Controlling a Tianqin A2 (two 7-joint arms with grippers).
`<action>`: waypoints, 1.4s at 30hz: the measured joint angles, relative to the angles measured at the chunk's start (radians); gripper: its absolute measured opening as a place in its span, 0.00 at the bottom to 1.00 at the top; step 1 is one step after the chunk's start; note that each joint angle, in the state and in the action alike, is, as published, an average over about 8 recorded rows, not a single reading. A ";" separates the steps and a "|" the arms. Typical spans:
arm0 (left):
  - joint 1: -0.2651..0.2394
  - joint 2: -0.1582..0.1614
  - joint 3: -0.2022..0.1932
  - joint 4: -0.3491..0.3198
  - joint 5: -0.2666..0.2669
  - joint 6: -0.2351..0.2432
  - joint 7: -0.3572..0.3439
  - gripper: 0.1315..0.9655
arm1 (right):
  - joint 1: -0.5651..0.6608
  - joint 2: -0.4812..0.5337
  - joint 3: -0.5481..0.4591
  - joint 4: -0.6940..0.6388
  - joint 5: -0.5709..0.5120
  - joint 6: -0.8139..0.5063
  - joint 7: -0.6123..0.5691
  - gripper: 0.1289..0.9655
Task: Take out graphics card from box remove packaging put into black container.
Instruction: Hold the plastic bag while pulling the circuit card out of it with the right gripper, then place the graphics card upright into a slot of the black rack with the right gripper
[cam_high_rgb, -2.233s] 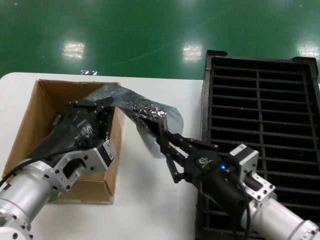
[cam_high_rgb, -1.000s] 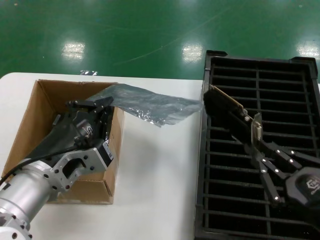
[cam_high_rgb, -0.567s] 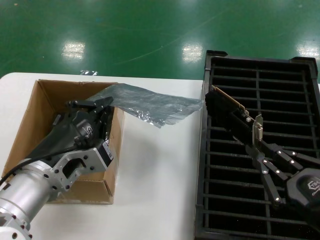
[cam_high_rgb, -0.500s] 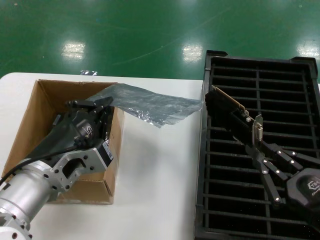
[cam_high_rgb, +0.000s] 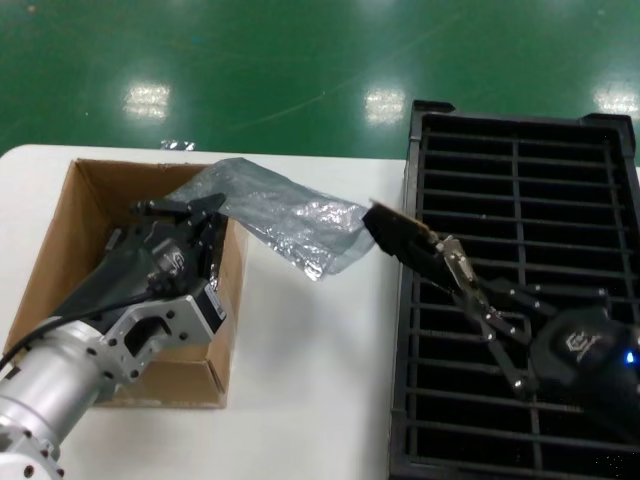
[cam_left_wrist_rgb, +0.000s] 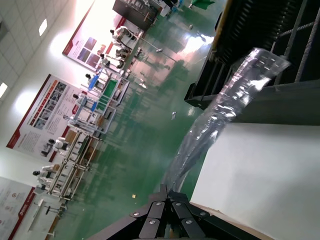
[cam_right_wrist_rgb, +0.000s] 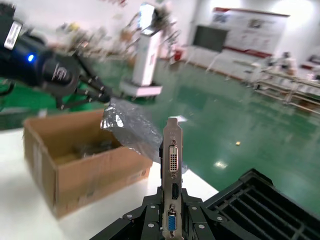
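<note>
Glossy green factory floor with pale light reflections is seen behind one white table (cam_high_rgb: 310, 400), on which one brown cardboard box (cam_high_rgb: 80, 200) and one black slotted tray (cam_high_rgb: 560, 200) are set, the box at the left and the tray at the right, well apart. Two columns of long narrow slots are counted in the tray. One antistatic bag (cam_high_rgb: 285, 215), translucent grey and crinkled, is held up over the box's right wall by the left gripper (cam_high_rgb: 185, 212), whose fingers are clamped on its near end; the bag's free end is stretched toward the tray, just beside the card's far tip. In the left wrist view the same bag (cam_left_wrist_rgb: 220, 120) is seen running away from the pinched fingertips (cam_left_wrist_rgb: 167, 196). One graphics card (cam_high_rgb: 405, 240) is grasped at its bracket end by the right gripper (cam_high_rgb: 462, 278) and is carried in the air at the tray's left edge, tilted, with its far end over the white table. In the right wrist view the silver bracket (cam_right_wrist_rgb: 172, 175) is seen upright between the fingers, with one blue port and one pale port on it, and the box (cam_right_wrist_rgb: 80, 165) with the bag (cam_right_wrist_rgb: 132, 127) above it is seen beyond.
</note>
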 joint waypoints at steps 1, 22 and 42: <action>0.000 0.000 0.000 0.000 0.000 0.000 0.000 0.01 | 0.030 0.017 -0.006 0.000 -0.014 -0.030 0.019 0.07; 0.000 0.000 0.000 0.000 0.000 0.000 0.000 0.01 | 0.759 0.439 -0.228 0.000 0.168 -0.793 0.273 0.07; 0.000 0.000 0.000 0.000 0.000 0.000 0.000 0.01 | 0.838 0.427 -0.282 -0.005 0.146 -0.856 0.236 0.07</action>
